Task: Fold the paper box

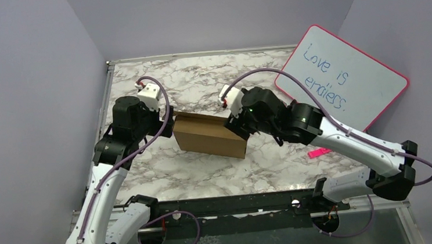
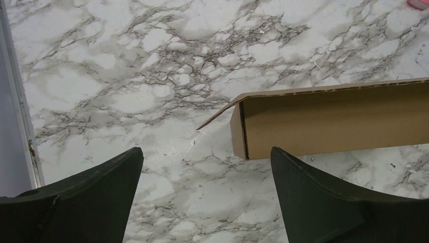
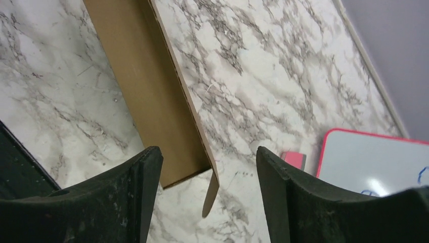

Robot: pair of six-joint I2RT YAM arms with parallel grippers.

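**A:** Where is the paper box (image 1: 209, 135)?

**B:** Near the middle of the marble table (image 1: 199, 82), with its long side running from 9 to 3 o'clock in the top view. It is plain brown and shallow, and a thin flap sticks out loose at one corner.

**A:** And the left gripper (image 2: 206, 157)?

**B:** It is at the 9 o'clock end of the box. Its fingers (image 2: 91, 192) are spread wide over bare marble, and in the wrist view the box corner lies toward 1 o'clock from them, apart.

**A:** The right gripper (image 3: 208, 154)?

**B:** It is at the 3 o'clock end, also spread wide. From its wrist camera the end of the box sits between the two fingers; I cannot tell whether either one touches it.

**A:** Anything else nearby?

**B:** A pink-rimmed whiteboard (image 1: 341, 83) with blue writing stands at 2 o'clock from the box. A pink eraser (image 1: 318, 152) lies at 4 o'clock, well apart.
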